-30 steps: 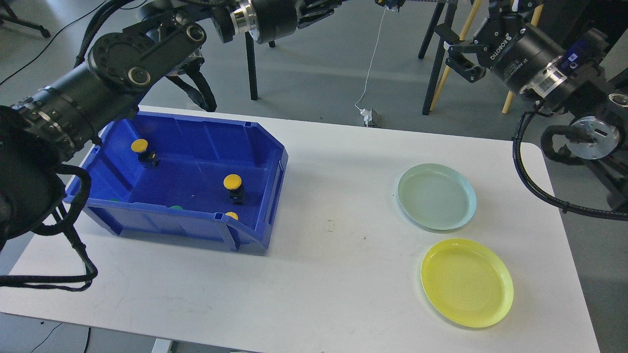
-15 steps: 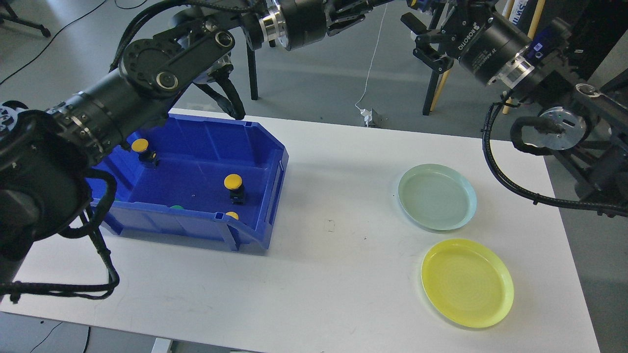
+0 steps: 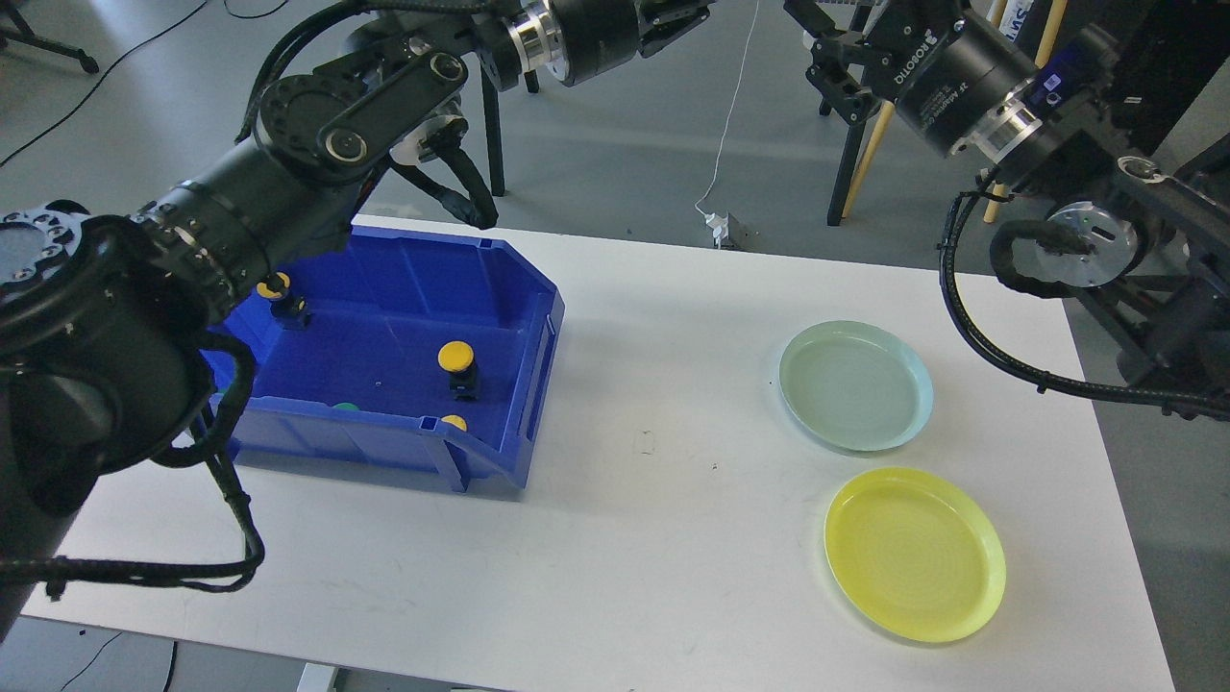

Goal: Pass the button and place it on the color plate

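Reaching across frame top, both arms up high: left claw (image 3: 687, 14) and right claw (image 3: 826, 48), jaw states can't tell. Tabletop (image 3: 653, 404) centre open btwn bin (image 3: 500, 279) & plates (image 3: 855, 384).

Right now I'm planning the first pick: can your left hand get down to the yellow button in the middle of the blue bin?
Probably yes. The blue bin is open-topped and nothing covers the yellow button. My left hand is raised far above and beyond the bin, so it must swing back and down.
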Controlling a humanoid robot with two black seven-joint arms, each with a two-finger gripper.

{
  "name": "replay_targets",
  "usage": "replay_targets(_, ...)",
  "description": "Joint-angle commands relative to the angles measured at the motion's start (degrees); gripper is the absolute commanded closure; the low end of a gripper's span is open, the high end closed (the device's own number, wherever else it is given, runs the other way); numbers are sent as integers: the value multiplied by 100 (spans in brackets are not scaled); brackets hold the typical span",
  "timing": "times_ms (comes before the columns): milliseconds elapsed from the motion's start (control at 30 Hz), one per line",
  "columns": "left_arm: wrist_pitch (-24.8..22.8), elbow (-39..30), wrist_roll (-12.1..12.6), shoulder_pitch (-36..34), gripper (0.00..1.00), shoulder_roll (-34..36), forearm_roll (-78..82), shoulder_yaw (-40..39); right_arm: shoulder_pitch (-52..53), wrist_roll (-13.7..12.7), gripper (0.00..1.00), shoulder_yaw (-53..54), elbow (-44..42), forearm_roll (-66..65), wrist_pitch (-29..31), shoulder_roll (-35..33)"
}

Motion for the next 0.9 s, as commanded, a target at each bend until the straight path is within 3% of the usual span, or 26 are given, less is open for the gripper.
replay_targets(0, 0, 2, 0, 6, 70, 7, -9, 1, 18, -8, 38, -5, -38, -35, -63, 54)
replay_targets(100, 0, 2, 0, 6, 70, 7, 0, 1, 61, -26, 46, -5, -118, -53, -37, 115)
replay_targets(334, 0, 2, 0, 15, 70, -2, 0, 1, 106, -70, 84, -5, -118, -97, -2, 142)
replay_targets(568, 0, 2, 0, 23, 69, 24, 0, 1, 123, -70, 89, -5, -127, -97, -2, 124)
replay_targets(634, 0, 2, 0, 32, 59, 33, 0, 1, 132, -70, 89, -5, -144, -97, -10, 124)
replay_targets(734, 0, 2, 0, 32, 31, 33, 0, 1, 158, -61, 89, -5, -205, -97, -10, 115)
replay_targets(868, 0, 11, 0, 41, 15, 59, 26, 27, 202, -61, 89, -14, -258, -97, -10, 124)
